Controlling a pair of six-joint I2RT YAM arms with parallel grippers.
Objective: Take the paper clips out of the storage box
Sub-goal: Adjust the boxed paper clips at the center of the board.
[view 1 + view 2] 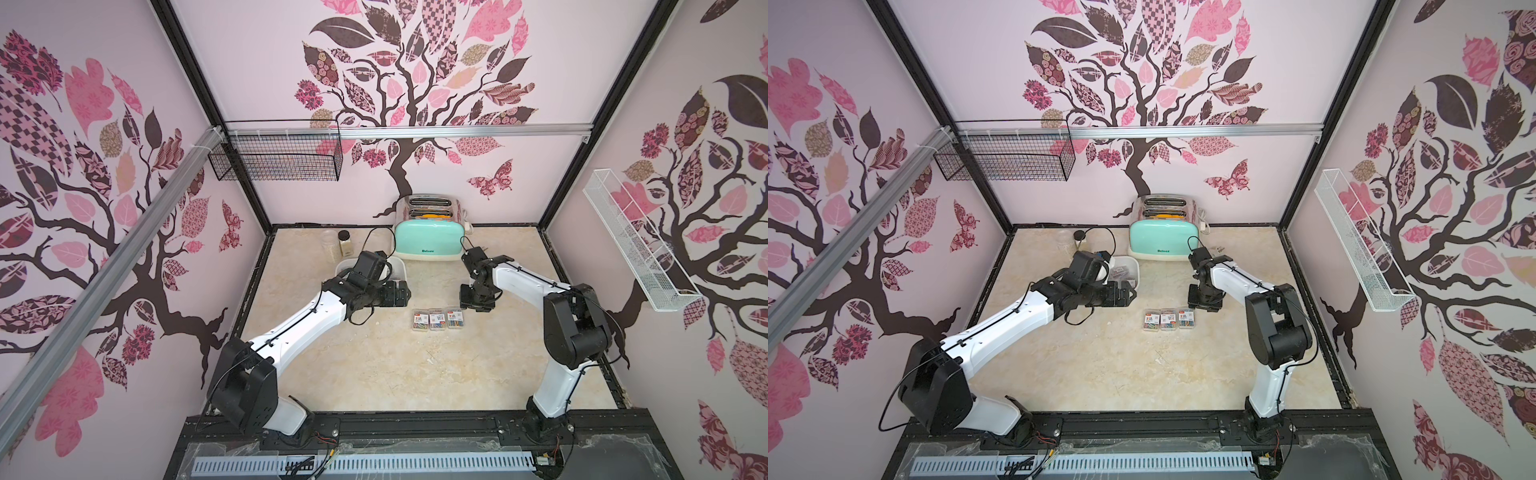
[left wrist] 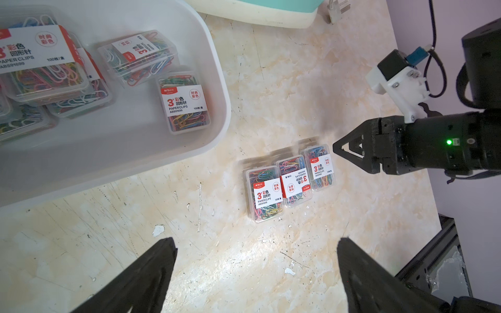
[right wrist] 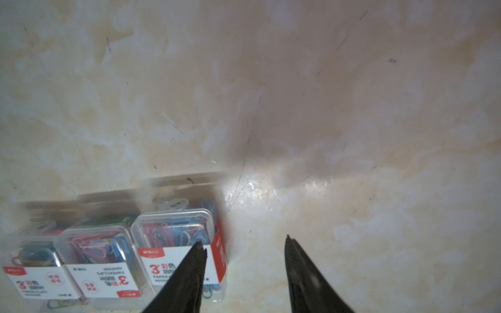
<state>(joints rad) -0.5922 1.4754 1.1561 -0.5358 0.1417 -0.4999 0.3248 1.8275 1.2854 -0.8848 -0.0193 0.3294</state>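
Nearest the camera head, a slotted grey cable duct [image 1: 361,463] runs along the front edge, with both arm bases mounted just behind it. At far left a black wire basket [image 1: 278,153] hangs on the rear wall; what it holds, if anything, cannot be made out. Two jars [image 1: 336,245] stand at the back left of the table [image 1: 374,374], the clear one faint against the marble.

Just in front of them sits the storage box [image 2: 162,151]. In both top views the left arm's wrist hides most of it. The left wrist view shows at least five cases of paper clips [image 2: 184,103] inside, some stacked, and those at the picture's edge are cut off (so an exact count is not possible).

The left gripper [image 2: 254,241] hovers over bare table beside the box, fingers spread wide and empty.

At centre, a row of three cases [image 1: 438,319] lies flat on the table, side touching side, well in front of the mint-green toaster [image 1: 428,241].

The right gripper [image 3: 244,241] points down just beside the row's right end. Its fingers are slightly parted, with only bare table between them, and it grasps nothing. One fingertip overlaps the end case in the right wrist view, where contact cannot be judged.

At far right a white wire basket [image 1: 636,245] is fixed to the side wall.
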